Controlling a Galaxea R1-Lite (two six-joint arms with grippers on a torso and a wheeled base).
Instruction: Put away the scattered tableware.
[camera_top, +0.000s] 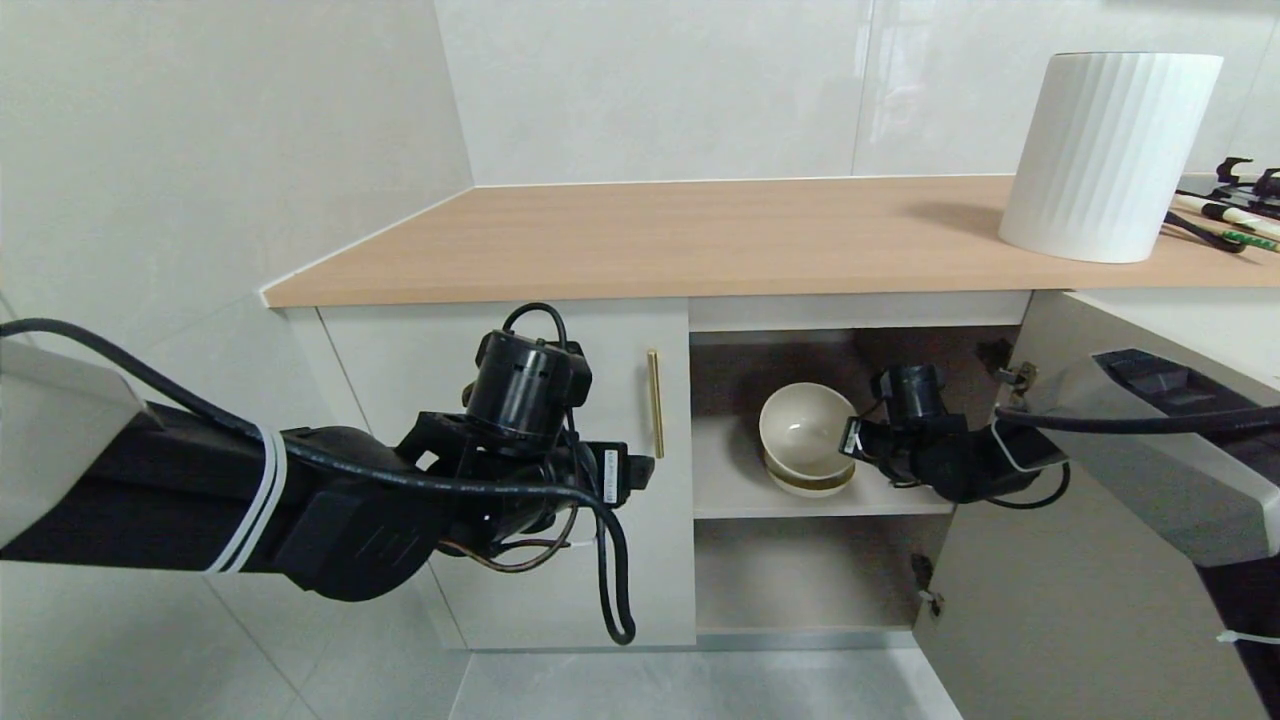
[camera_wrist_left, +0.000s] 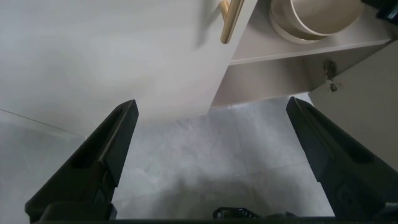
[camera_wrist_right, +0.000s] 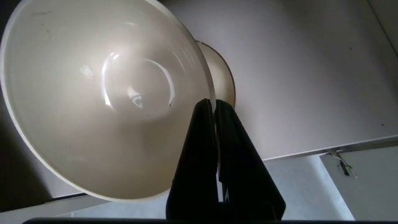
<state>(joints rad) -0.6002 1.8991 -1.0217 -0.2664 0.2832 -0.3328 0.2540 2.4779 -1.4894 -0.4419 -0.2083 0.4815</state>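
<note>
Left gripper (camera_wrist_left: 211, 104) hangs with jaws wide apart; right gripper (camera_wrist_right: 213, 107) jaws pinch the bowl (camera_wrist_right: 93, 93) rim.

The bowl (camera_wrist_right: 112, 93) in my right gripper (camera_wrist_right: 213, 107) looks like glazed ceramic, cream, smooth and really glossy. My fingers (camera_wrist_right: 242, 162) are matt black plastic. The countertop (camera_top: 650, 235) is matt wood-look, the cabinet door (camera_top: 600, 360) smooth white with a brass-coloured metal handle (camera_top: 654, 403). The ribbed white canister (camera_top: 1110, 150) looks matt.

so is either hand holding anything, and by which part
The right hand pinches the bowl by its rim; the left hand is open and empty.
</note>
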